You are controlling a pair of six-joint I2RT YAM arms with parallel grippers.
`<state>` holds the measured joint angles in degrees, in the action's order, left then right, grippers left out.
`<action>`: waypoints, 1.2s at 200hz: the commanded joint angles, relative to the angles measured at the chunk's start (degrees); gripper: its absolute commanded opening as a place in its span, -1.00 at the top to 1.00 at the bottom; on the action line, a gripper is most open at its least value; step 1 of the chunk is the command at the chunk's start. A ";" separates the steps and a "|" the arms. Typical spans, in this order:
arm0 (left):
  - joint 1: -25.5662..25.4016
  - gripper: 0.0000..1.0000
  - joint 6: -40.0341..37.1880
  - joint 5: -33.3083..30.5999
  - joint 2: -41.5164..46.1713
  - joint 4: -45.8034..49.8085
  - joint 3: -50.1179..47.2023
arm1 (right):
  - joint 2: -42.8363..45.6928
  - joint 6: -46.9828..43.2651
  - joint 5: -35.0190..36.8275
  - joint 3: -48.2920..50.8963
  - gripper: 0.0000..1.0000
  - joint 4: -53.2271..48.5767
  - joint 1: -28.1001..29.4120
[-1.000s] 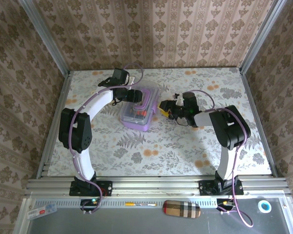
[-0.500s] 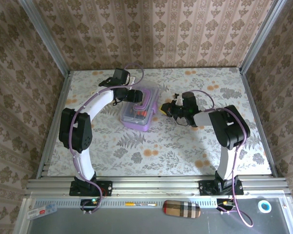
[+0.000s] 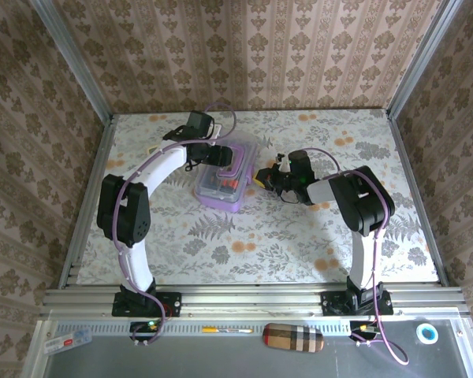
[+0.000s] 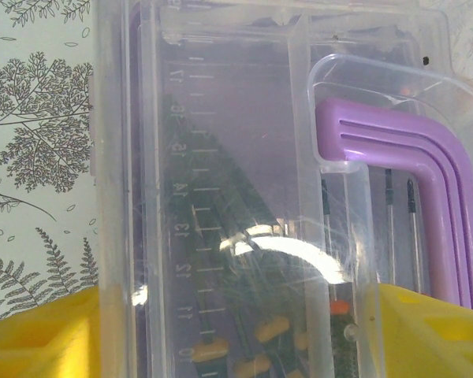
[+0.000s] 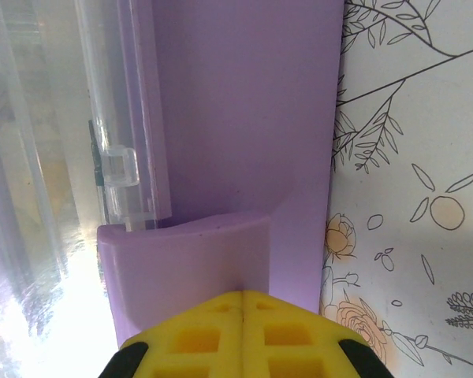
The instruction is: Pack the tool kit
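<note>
The tool kit box [image 3: 225,177], translucent purple with a clear lid, lies mid-table. In the left wrist view I see the lid [image 4: 221,157], its purple handle [image 4: 414,181] and black-and-orange tools [image 4: 268,327] inside. My left gripper [image 3: 211,154] sits over the box's far end with jaws spread wide and a yellow finger [image 4: 39,335] at each side of the lid. I cannot tell if they press it. My right gripper [image 3: 262,178] is shut and holds nothing. Its yellow tips [image 5: 243,298] rest against the purple latch tab [image 5: 185,264] on the box's right side.
Flowered table surface [image 3: 284,236] lies open in front of the box. Metal frame rails and papered walls bound the table. On the shelf below the near edge lie a plaid case [image 3: 293,337], a tape roll [image 3: 429,333] and a pen [image 3: 225,330].
My right gripper's jaws have closed and it has slid left up against the box's side. The left gripper has stayed over the lid.
</note>
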<state>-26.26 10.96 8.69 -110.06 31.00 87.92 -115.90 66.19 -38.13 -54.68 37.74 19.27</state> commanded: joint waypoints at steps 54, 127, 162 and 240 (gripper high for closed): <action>-2.72 0.45 3.67 4.23 -10.88 12.33 -6.09 | -3.27 1.35 0.60 -3.56 0.93 2.68 2.57; -3.01 0.45 4.21 5.01 -10.48 12.15 -6.05 | -1.13 0.24 0.78 -1.96 0.87 1.29 1.98; -2.92 0.44 5.02 5.35 -9.73 11.71 -5.40 | 6.70 -6.68 3.81 2.83 0.17 -8.76 -1.58; -2.99 0.30 11.03 7.12 -4.99 8.34 -6.07 | 29.71 -22.60 11.33 13.63 -0.13 -31.36 -7.32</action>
<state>-26.87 13.72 8.43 -109.34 29.98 87.72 -92.68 51.33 -31.11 -42.98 17.39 12.34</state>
